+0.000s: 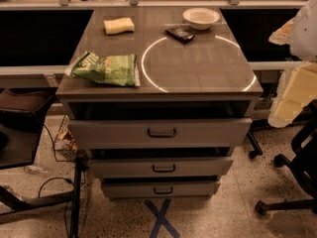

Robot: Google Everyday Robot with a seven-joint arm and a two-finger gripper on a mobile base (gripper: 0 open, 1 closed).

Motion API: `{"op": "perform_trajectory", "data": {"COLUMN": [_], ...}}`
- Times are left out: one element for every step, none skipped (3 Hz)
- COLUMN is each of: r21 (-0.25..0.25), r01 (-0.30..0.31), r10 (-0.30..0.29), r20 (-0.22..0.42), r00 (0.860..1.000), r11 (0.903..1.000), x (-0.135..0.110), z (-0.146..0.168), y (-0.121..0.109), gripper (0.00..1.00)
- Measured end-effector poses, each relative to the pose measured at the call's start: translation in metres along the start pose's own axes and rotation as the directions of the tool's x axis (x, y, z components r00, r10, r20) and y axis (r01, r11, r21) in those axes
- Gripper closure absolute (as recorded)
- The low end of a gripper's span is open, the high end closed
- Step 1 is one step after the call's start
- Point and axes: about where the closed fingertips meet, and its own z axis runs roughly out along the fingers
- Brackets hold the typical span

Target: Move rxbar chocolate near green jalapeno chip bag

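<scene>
The rxbar chocolate (180, 33) is a small dark flat bar lying at the back of the cabinet top (198, 68), just left of a white bowl. The green jalapeno chip bag (106, 68) lies crinkled at the front left corner of the top, well apart from the bar. Pale parts of my arm (296, 90) show at the right edge, beside the cabinet and off its top. My gripper is in view there.
A yellow sponge (119, 26) lies at the back left. A white bowl (200, 18) stands at the back right. A bright ring of light marks the top. Three drawers (161, 132) stand slightly open below. An office chair base (292, 182) is at the right.
</scene>
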Motion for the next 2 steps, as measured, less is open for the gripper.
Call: {"op": "perform_trajectory", "data": {"r21": [0.0, 0.019], "r01": [0.0, -0.013], "r10": [0.0, 0.014], "r20": [0.0, -0.008], "r00": [1.0, 1.0], "r11": [1.0, 0.9997], "x": [0.0, 0.0004], "z": [-0.0001, -0.0085], "y": [0.0, 0.0013], "gripper": [0.0, 0.0]}}
